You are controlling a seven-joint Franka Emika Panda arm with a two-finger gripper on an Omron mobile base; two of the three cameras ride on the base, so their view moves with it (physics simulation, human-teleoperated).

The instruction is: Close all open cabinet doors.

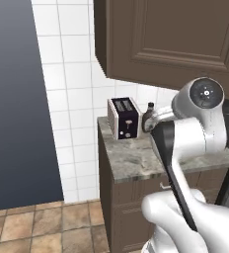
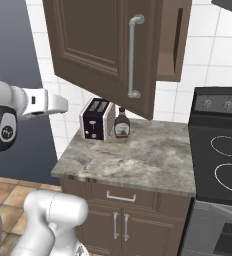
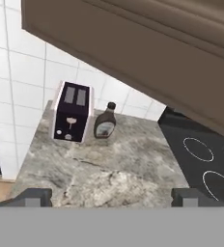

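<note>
A dark brown cabinet door with a silver bar handle stands swung out from the wall cupboard, open over the counter. In the left base view the same door hangs above my arm. Its brown panel crosses the top of the hand view at a slant. My gripper is open, its two fingertips far apart with nothing between them. It sits below the door and looks down at the counter.
A toaster and a dark bottle stand at the back of the marble counter. A black stove adjoins on the right. A grey-blue fridge side stands at the left. Lower drawer and doors are shut.
</note>
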